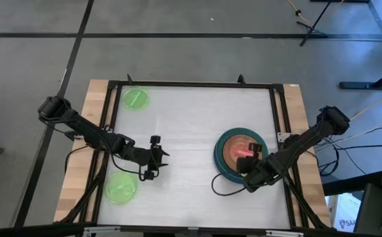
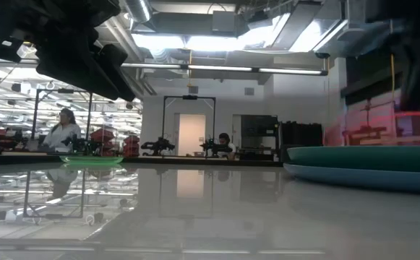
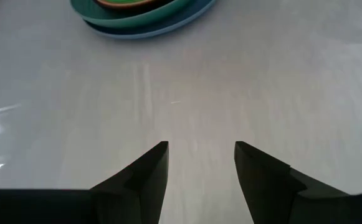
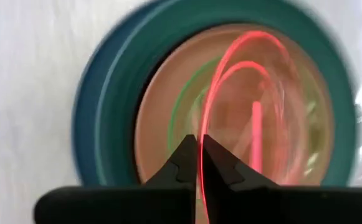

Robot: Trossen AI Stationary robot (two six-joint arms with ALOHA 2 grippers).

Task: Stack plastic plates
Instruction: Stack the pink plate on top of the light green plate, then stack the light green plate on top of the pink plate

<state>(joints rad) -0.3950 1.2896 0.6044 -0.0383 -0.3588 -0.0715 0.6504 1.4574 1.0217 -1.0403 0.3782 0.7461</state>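
Observation:
A stack of plates (image 1: 225, 153) sits right of the table's centre: a blue plate (image 2: 354, 178) at the bottom, a dark green one (image 2: 361, 156) on it, and a tan-orange one (image 4: 162, 112) on top. A green ring (image 4: 179, 106) shows inside the tan-orange plate. My right gripper (image 4: 199, 146) hovers over the stack, shut on a small translucent pink plate (image 1: 246, 151). One lime-green plate (image 1: 135, 99) lies at the far left corner and another (image 1: 121, 187) near the left edge. My left gripper (image 1: 156, 158) hangs open above bare table left of centre, touching nothing. My right gripper pinches the pink plate by its rim (image 4: 200, 177) between its two fingers. The fingers come from the table's near right side, slanting down. The plate is lifted and tilted above the tan-orange plate; whether its far edge touches the stack I cannot tell.
The white table top (image 1: 191, 118) is ringed by a black frame (image 1: 191, 84), with wooden margins on the left and right. A black cable (image 1: 225, 191) on my right gripper curls in the air near the stack. In the low view, people sit in the room beyond the table.

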